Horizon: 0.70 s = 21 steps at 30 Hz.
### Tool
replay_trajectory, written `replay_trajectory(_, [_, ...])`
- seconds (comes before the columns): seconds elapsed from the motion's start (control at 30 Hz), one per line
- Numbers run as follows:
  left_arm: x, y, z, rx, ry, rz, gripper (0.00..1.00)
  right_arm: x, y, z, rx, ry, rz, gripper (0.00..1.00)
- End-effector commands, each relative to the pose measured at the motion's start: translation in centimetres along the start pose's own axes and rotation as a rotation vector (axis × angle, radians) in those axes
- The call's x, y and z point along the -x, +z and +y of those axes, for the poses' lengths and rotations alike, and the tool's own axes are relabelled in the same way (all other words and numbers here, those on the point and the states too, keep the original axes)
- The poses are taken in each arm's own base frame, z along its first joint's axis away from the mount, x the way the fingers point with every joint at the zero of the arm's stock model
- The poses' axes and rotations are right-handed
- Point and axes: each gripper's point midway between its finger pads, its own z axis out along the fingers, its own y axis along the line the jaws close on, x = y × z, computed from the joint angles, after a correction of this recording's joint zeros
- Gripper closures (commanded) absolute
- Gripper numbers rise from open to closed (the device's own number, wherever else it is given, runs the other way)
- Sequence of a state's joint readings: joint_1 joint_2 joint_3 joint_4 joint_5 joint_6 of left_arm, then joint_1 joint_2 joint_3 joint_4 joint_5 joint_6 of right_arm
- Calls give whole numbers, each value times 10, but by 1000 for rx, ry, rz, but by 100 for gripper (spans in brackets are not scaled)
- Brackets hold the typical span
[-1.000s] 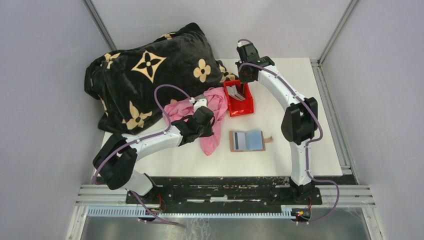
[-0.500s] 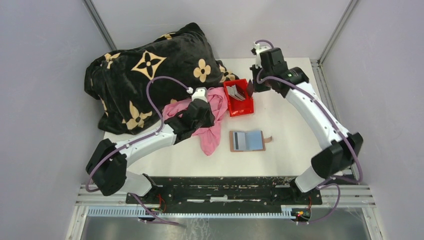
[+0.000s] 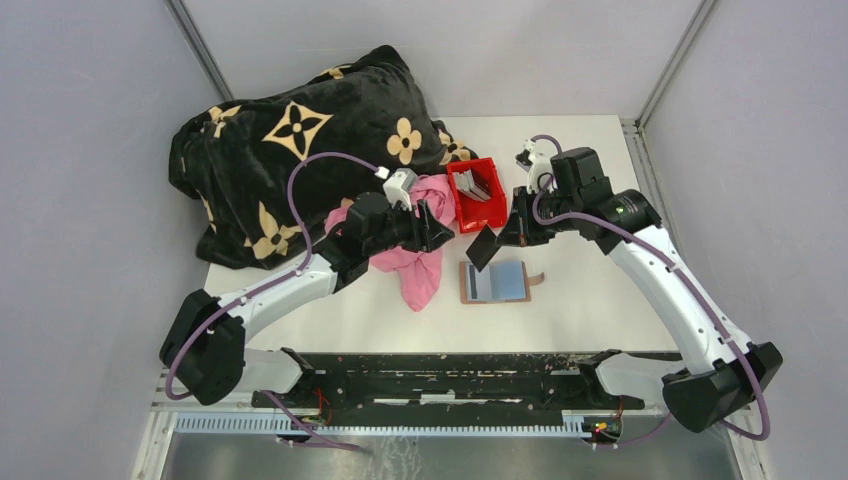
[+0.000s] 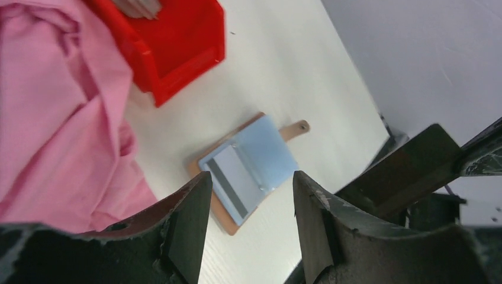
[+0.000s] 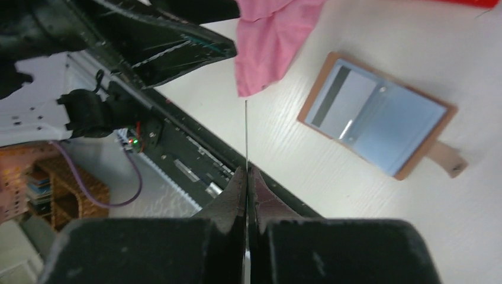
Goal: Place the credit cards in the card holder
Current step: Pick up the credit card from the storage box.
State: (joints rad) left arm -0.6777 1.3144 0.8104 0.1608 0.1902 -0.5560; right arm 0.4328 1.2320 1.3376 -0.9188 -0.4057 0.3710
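Top external, right tool (image 3: 499, 238) pinching dark card (image 3: 481, 247) by card holder (image 3: 464, 284), left tool (image 3: 438, 229) spread

The right gripper (image 3: 503, 236) pinches a dark card (image 3: 481, 247) just above the open wallet (image 3: 497, 282) toward the front edge of the desk (image 3: 590, 300), the red bin (image 3: 481, 218) behind.

The left arm (image 3: 285, 288) reaches diagonally from its base toward the centre. Its wrist is turned rightward, and the left end effector (image 3: 432, 226) has its fingers (image 4: 189, 219) spread apart. The right arm (image 3: 668, 282) leans far out to the right and bends back leftward. The right end effector (image 3: 512, 232) is pinched tight on a dark card (image 3: 482, 247), which the wrist view shows edge-on.
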Motion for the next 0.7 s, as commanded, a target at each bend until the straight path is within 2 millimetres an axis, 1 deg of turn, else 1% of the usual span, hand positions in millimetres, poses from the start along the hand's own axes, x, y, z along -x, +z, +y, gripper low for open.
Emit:
replay_trajectory(0.0, [1, 0, -48, -300, 47, 63, 39, -15, -10, 33, 182, 61, 25, 99])
replay_trajectory(0.1, [-5, -1, -58, -377, 34, 105, 37, -24, -8, 39, 233, 90, 46, 99])
replay_trajectory(0.2, [-11, -1, -66, -432, 23, 148, 37, -27, -4, 43, 269, 117, 52, 99])
replay_trajectory(0.3, [-10, -3, -71, -461, 18, 157, 37, -28, -1, 43, 280, 130, 59, 99])
replay_trajectory(0.47, [-5, -10, -66, -461, -3, 135, 36, -29, 0, 43, 286, 135, 65, 99])
replay_trajectory(0.67, [-3, -19, -54, -444, -37, 110, 36, -33, 0, 45, 306, 147, 77, 99])
